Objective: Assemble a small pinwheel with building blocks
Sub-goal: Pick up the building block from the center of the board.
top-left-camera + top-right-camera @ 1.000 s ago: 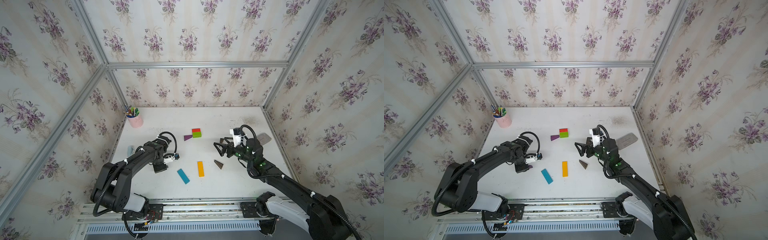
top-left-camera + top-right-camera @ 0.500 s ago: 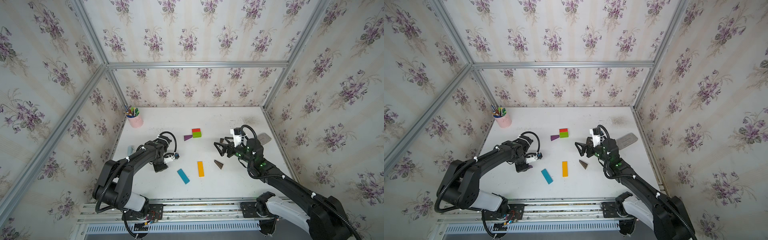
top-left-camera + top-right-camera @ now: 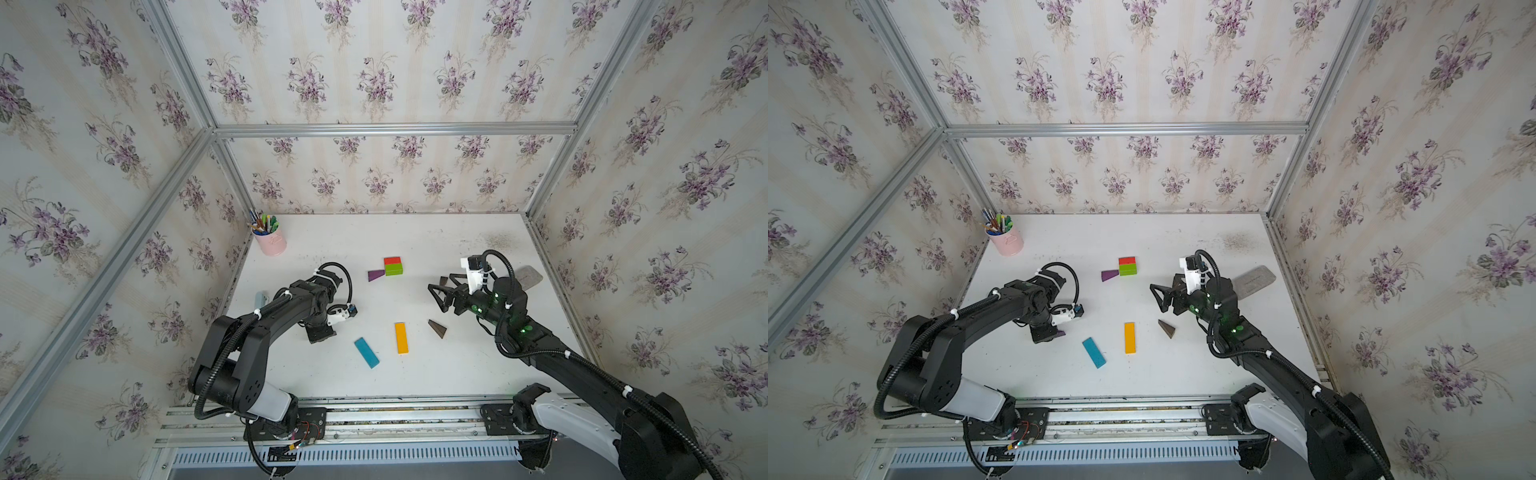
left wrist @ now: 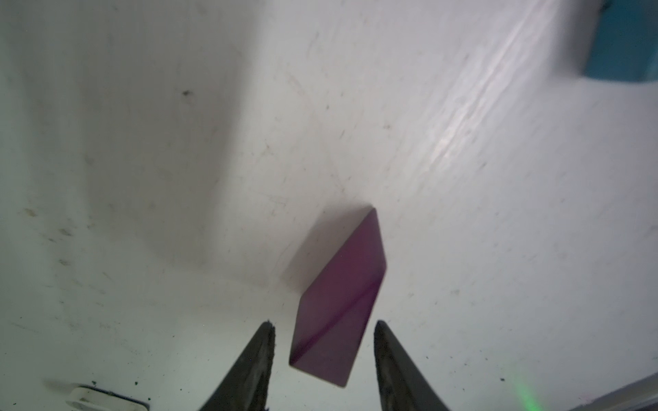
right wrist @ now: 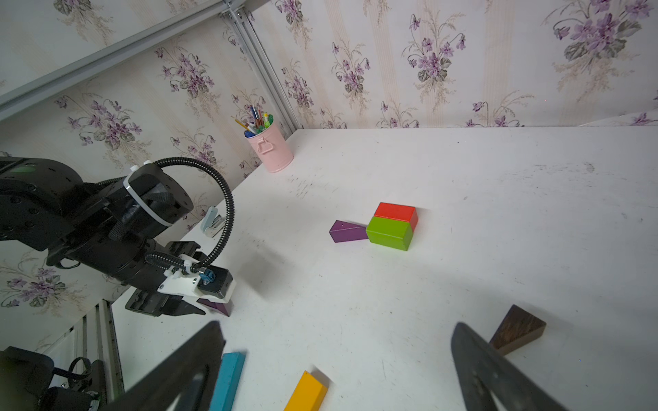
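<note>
Fingers of the left gripper keep narrowing around the loose purple wedge, gaps remaining, well apart from the green block; right gripper stays wide, empty, off that block's right.

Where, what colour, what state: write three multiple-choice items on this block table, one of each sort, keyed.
1. The far purple wedge lies: A beside the green block; B on the orange bar; C in the pink cup.
2. The straddled wedge inside the left end effector is: A brown; B purple; C orange.
3. The right end effector is: A shut on the blue bar; B shut on the red block; C open, empty.
Key: 1A, both top views show them adjacent; 2B, the left wrist view shows purple; 3C, its jaws stand wide with nothing between.
</note>
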You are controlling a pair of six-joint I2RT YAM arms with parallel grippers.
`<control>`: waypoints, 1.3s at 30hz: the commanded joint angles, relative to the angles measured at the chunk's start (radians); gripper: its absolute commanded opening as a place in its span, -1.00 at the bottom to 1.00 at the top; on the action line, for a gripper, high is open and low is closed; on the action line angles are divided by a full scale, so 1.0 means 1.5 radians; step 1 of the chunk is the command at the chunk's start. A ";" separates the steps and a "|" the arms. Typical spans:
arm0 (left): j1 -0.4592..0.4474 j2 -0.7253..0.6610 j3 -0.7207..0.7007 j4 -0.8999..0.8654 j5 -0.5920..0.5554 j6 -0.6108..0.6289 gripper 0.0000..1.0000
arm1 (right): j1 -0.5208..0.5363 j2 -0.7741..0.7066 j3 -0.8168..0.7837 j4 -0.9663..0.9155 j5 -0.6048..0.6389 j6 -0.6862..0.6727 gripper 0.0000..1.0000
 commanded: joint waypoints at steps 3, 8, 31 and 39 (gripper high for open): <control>0.002 0.006 0.005 -0.002 0.008 0.002 -0.11 | 0.000 -0.002 0.002 0.009 0.002 0.002 0.99; 0.002 0.008 0.006 -0.001 0.012 0.001 -0.14 | 0.000 -0.004 0.002 0.008 0.001 0.002 0.99; 0.003 0.026 0.010 -0.001 0.016 -0.005 -0.31 | 0.000 -0.007 0.002 0.006 0.001 0.001 0.99; 0.005 0.026 0.012 -0.002 0.015 -0.007 -0.42 | 0.000 -0.007 0.003 0.006 0.001 0.002 0.99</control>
